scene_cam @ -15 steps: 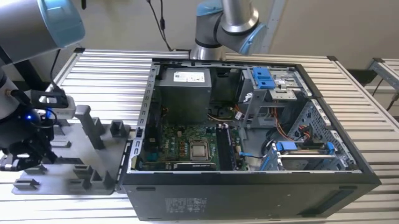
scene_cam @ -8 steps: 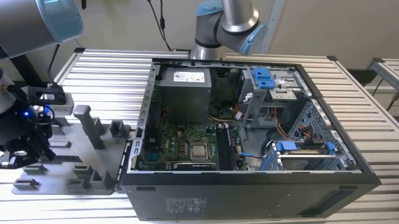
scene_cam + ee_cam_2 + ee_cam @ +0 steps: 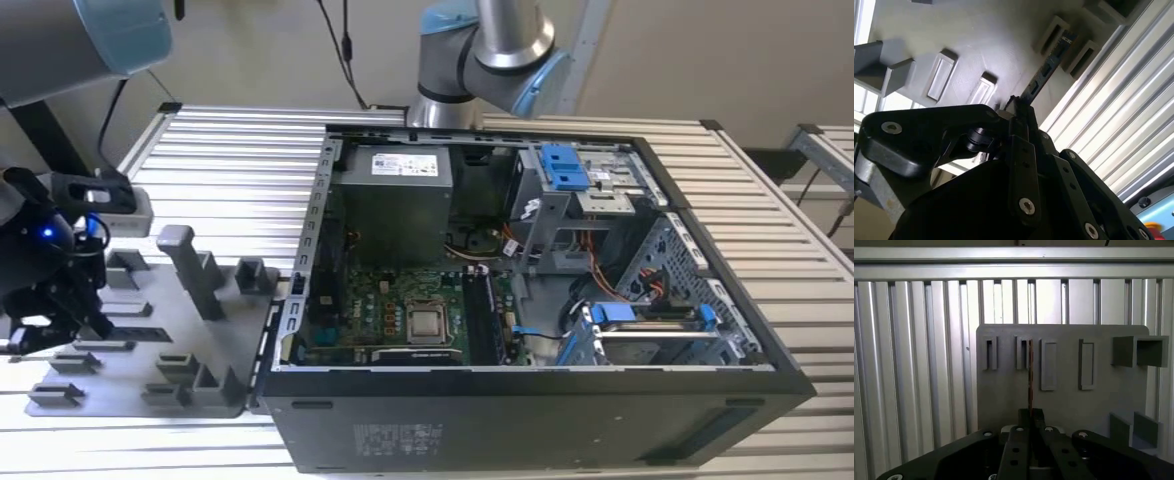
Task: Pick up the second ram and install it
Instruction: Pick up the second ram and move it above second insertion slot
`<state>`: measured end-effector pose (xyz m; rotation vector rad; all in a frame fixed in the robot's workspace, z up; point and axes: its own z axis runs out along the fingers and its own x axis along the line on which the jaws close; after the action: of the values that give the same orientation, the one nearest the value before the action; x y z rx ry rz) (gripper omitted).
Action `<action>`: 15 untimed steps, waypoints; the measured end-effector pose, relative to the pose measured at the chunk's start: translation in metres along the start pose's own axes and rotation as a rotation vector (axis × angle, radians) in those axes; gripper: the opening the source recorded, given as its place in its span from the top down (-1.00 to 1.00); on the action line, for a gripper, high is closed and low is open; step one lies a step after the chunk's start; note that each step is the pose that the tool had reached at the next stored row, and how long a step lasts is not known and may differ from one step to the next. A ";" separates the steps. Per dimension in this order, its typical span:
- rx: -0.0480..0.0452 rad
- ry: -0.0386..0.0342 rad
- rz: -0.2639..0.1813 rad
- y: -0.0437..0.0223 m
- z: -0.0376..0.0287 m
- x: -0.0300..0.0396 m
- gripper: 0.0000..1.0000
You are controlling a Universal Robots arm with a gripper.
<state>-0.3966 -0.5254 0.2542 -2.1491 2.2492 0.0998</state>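
Observation:
The second ram shows edge-on as a thin dark stick, with its far end at a slotted post of the grey holder plate. In the second wrist view the ram runs slantwise between two light-grey slotted posts, over the holder plate. My gripper is shut on the ram's near end, the black fingers pressed together around it. In the exterior view my gripper hangs over the holder plate at the exterior view's left, well apart from the open computer case.
The case lies open with its motherboard, a silver processor and long memory slots facing up. A power supply and blue-tabbed drive cages crowd the case's far side. Upright grey posts stand on the holder plate, which rests on a ribbed metal table.

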 end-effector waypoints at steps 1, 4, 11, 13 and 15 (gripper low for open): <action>0.0000 0.0000 0.000 0.0000 -0.0015 -0.0001 0.72; 0.0001 -0.0001 0.000 0.0001 -0.0058 -0.0004 0.72; 0.0000 0.0000 0.000 0.0004 -0.0164 -0.0011 0.72; 0.0000 0.0000 0.000 0.0004 -0.0198 -0.0012 0.72; -0.0001 0.0001 0.000 0.0005 -0.0233 -0.0015 0.72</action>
<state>-0.3965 -0.5255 0.2776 -2.1493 2.2492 0.0998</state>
